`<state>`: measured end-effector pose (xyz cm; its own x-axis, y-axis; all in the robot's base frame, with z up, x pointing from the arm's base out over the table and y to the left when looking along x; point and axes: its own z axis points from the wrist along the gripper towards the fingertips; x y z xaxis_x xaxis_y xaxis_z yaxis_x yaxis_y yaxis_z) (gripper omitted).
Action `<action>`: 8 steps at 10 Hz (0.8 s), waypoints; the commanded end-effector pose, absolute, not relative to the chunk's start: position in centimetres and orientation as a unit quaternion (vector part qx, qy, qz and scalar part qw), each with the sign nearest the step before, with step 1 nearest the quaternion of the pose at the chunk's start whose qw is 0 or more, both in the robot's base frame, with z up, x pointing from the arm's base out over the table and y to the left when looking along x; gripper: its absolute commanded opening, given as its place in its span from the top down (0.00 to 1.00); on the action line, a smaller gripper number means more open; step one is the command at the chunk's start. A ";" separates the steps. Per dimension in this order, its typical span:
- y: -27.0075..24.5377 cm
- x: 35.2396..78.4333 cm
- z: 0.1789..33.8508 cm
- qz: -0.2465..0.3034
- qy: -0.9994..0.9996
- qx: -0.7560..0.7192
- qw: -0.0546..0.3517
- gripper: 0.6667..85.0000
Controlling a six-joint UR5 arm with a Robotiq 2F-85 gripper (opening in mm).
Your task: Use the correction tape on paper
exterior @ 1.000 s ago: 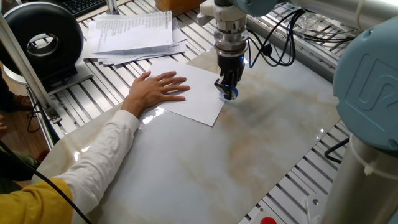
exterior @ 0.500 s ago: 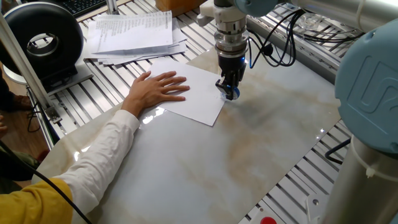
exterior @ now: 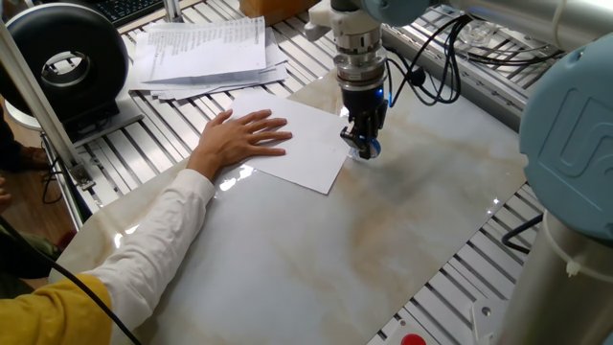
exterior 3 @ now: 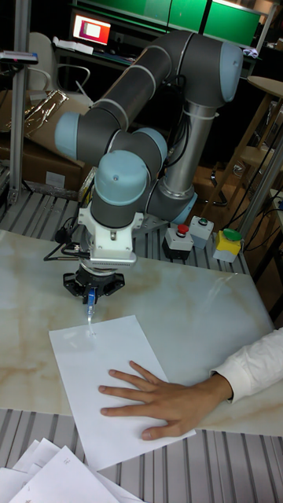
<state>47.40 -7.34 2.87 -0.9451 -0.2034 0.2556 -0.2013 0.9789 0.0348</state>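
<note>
The white paper (exterior: 302, 144) lies flat on the marble-patterned board (exterior: 383, 240), pinned at its left by a person's hand (exterior: 244, 137). My gripper (exterior: 365, 142) points down at a slight tilt, shut on the small blue and clear correction tape (exterior: 365, 148). The tape's tip sits just past the sheet's right edge, low over the board. In the tall fixed view, the gripper (exterior 3: 92, 299) holds the correction tape (exterior 3: 91, 305) at the far edge of the paper (exterior 3: 110, 361), near its middle. I cannot tell whether the tip touches the surface. The hand (exterior 3: 157, 397) rests on the near half.
A stack of printed papers (exterior: 206, 48) lies at the back left beside a black round device (exterior: 67, 62). The person's white and yellow sleeve (exterior: 134, 259) crosses the board's left. Cables (exterior: 426, 77) hang behind the gripper. Button boxes (exterior 3: 204, 236) stand by the arm's base.
My gripper has shifted only very slightly to the right with the correction tape, still at the paper's right edge. The hand and the paper have stayed still.
</note>
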 end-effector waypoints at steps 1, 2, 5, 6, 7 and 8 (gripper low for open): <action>-7.8 47.9 3.1 0.004 -0.986 0.110 0.123 0.99; -7.6 48.2 3.6 0.009 -0.986 0.108 0.123 0.99; -7.4 49.4 4.8 0.023 -0.986 0.114 0.121 0.99; -6.7 49.8 4.8 0.017 -0.987 0.109 0.119 0.99; -6.3 50.4 4.5 0.013 -0.987 0.109 0.114 0.99; -6.0 50.9 4.1 0.006 -0.988 0.108 0.111 0.99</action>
